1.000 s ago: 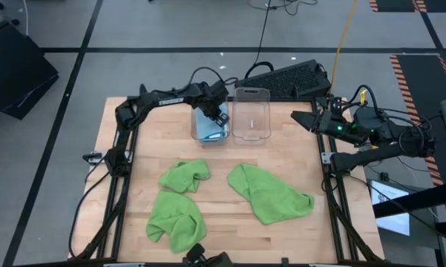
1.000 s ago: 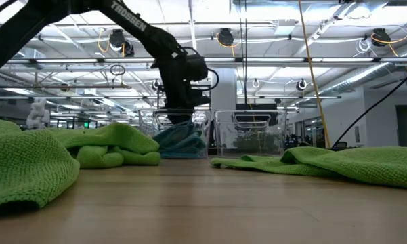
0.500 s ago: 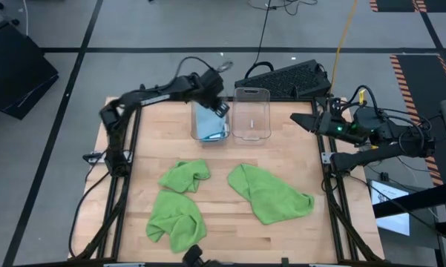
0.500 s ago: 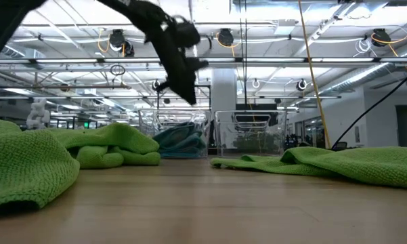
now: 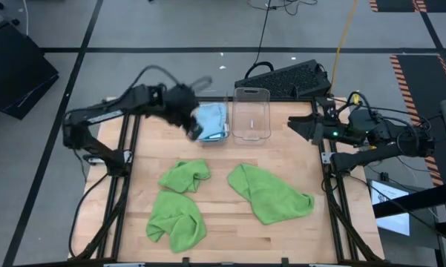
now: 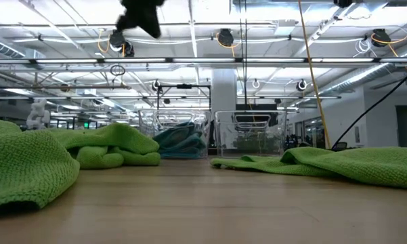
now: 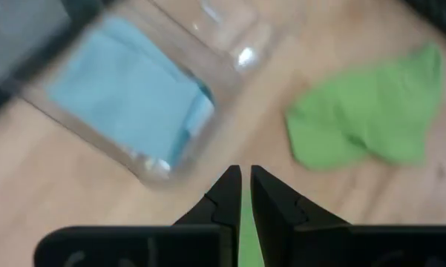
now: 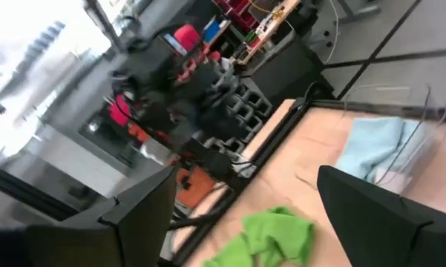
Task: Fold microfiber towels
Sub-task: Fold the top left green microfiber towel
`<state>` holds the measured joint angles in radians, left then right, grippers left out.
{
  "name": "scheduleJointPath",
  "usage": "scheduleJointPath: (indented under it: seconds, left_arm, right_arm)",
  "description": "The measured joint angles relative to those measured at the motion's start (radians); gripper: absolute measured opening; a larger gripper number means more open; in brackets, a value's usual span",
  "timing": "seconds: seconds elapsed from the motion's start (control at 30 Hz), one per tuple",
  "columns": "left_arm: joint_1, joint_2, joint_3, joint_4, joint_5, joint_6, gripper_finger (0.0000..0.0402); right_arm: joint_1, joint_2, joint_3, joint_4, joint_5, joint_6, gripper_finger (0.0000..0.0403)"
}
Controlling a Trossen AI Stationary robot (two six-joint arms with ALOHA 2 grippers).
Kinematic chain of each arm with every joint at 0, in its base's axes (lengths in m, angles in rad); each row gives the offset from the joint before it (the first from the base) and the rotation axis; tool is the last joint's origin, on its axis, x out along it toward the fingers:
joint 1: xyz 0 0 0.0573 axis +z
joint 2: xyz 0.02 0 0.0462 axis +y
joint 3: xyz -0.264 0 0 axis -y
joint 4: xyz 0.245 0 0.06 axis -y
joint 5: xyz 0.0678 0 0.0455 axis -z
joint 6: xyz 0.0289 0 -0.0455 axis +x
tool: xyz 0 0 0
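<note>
A light blue towel (image 5: 212, 120) lies folded inside a clear bin (image 5: 227, 138) at the far middle of the table. Three lime green towels (image 5: 184, 176) (image 5: 176, 219) (image 5: 269, 193) lie crumpled on the wood nearer the front. My left gripper (image 5: 191, 127) hangs high over the table just left of the blue towel's bin. In its wrist view the left gripper (image 7: 245, 182) is shut with nothing between the fingers. My right gripper (image 5: 297, 124) waits at the table's right edge; the right wrist view shows the right gripper (image 8: 245, 215) open and holding nothing.
A second clear bin (image 5: 251, 92) stands empty just right of the first. A black case (image 5: 282, 78) lies beyond the table's far edge. Bare wood shows between the bins and the green towels and along the left side.
My left gripper has risen from the blue towel's bin, high above the table, and swung toward the table's left edge. The blue towel has stayed in the bin. My right gripper has rolled a little in place.
</note>
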<state>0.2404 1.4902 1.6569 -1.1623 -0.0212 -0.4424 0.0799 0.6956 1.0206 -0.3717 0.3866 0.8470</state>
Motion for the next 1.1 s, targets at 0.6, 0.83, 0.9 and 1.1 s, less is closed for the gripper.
scheduleJointPath:
  seconds: [0.6,0.83,0.9,1.1]
  left_arm:
    - [-0.461,-0.012,-0.332,0.025,-0.094,-0.594,0.0182]
    - [-0.489,-0.013,-0.521,-0.040,0.063,-0.755,0.0220]
    - [-0.480,-0.012,-0.581,-0.028,0.101,-0.772,0.0231]
    - [-0.432,-0.013,-0.723,0.034,0.144,-0.662,0.0263]
  right_arm:
    - [0.001,0.120,0.000,0.127,-0.209,-0.111,0.0295]
    - [0.001,0.146,0.000,0.166,-0.209,-0.108,0.0286]
    - [0.001,0.154,0.000,0.167,-0.208,-0.101,0.0286]
    - [0.000,0.189,0.000,0.204,-0.206,-0.047,0.0286]
